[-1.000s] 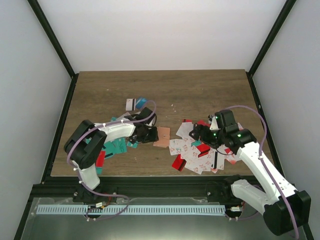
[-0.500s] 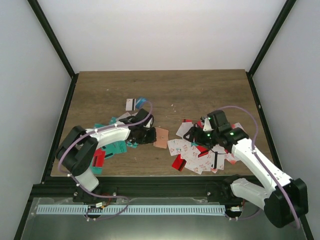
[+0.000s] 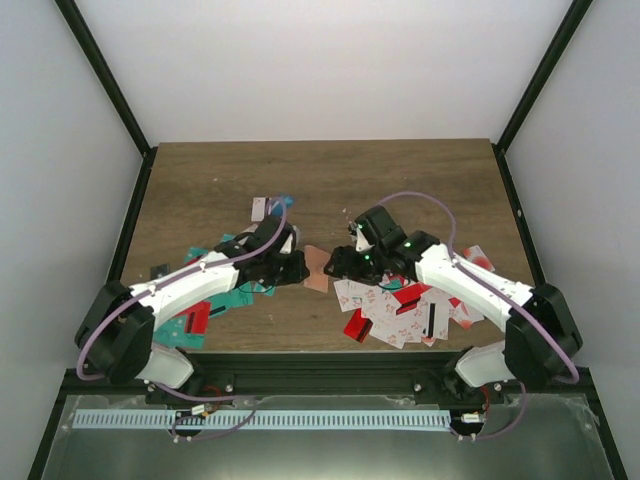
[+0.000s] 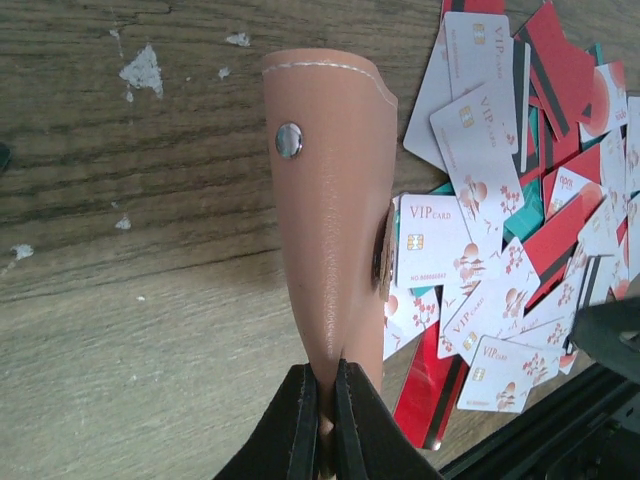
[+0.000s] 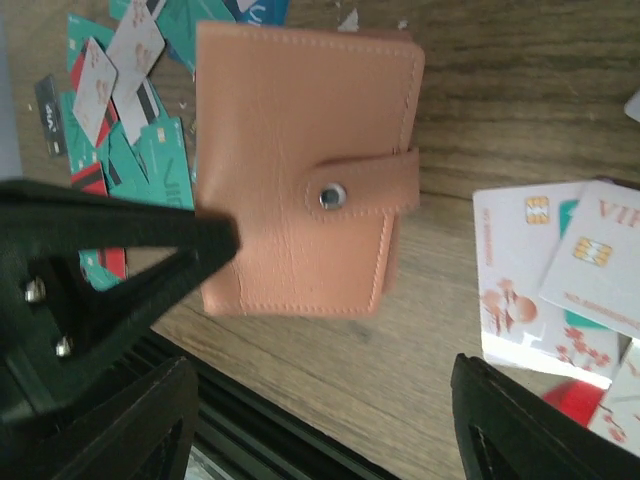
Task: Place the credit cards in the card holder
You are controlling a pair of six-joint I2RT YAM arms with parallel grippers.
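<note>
Left gripper (image 4: 322,385): fingers pressed together on one edge of the card holder (image 4: 330,200), clamping it. Right gripper (image 5: 320,375): fingers spread wide and holding nothing. In the right wrist view the holder sits between them, clear of both.

Card holder: salmon-pink, folded shut, strap (image 5: 370,185) fastened across its face by a metal snap stud (image 5: 330,195). It is positioned mid-table, between the left gripper and the right gripper. It is held above the table.

Credit cards (image 3: 395,310): a loose overlapping heap of white and red cards lies near the front edge on the right, just beside the holder, under the right arm. A second scatter, mostly teal (image 3: 225,295), lies on the left under the left arm. Farther back, a white card and a teal one (image 3: 268,207) lie apart from both heaps.
</note>
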